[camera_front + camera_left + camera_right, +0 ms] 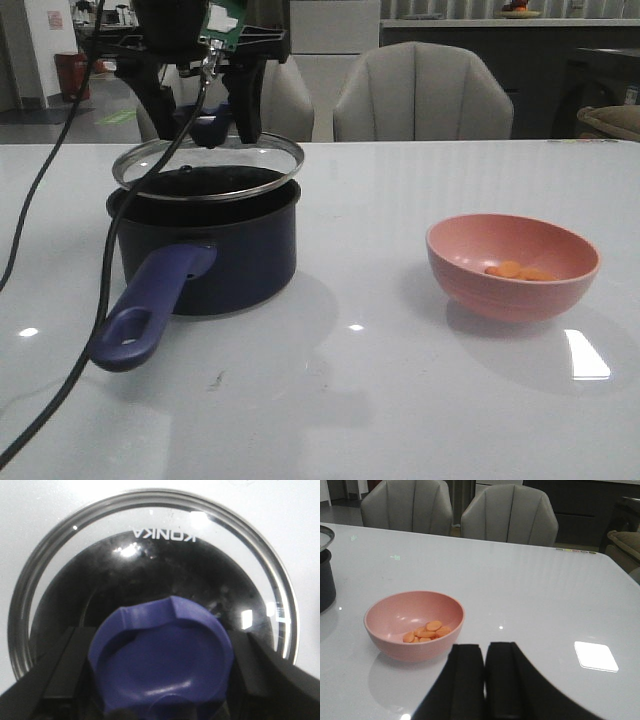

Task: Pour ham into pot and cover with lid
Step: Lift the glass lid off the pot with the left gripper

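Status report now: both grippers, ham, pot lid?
Left gripper shut on clear glass lid, tilted over navy pot. Right gripper shut, empty. Orange ham in pink bowl.

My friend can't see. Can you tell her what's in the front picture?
The left gripper holds a clear glass lid by its blue knob, tilted just over a dark navy pot with a purple-blue handle. To the right, a pink bowl has the orange ham pieces in it.

White glossy table — pot left, pink bowl right.
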